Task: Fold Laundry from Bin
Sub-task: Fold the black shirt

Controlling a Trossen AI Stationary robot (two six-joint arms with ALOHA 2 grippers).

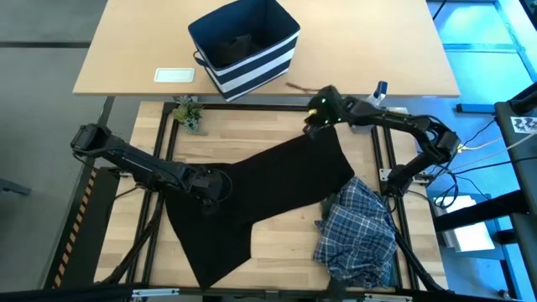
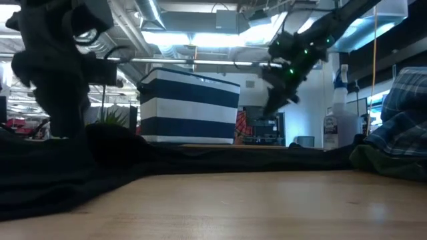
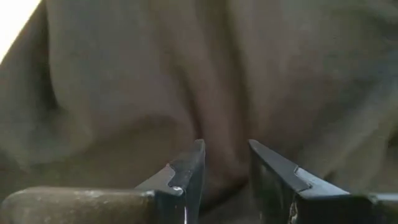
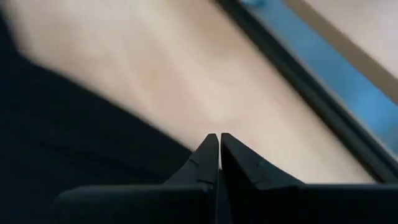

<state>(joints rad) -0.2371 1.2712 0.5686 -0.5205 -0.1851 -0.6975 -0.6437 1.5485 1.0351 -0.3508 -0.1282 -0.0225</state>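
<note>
A black garment lies spread flat on the wooden table. My left gripper is over its left part, pointing steeply down, with cloth filling its wrist view. My right gripper hangs shut and bare above the garment's far right corner, clear of the table in the low view. A blue-and-white plaid shirt lies crumpled at the near right. The navy bin with white stripes stands on the far table. My left gripper has a raised fold of the black garment between its two fingers, coming from above and pointing steeply down. Creases run out from the gap between the fingers. The rest of the garment lies on the table.
A small potted plant stands at the far left corner of the work table. A clear spray bottle stands at the far right. A white flat item lies beside the bin. Bare wood shows between the garment and the plaid shirt.
</note>
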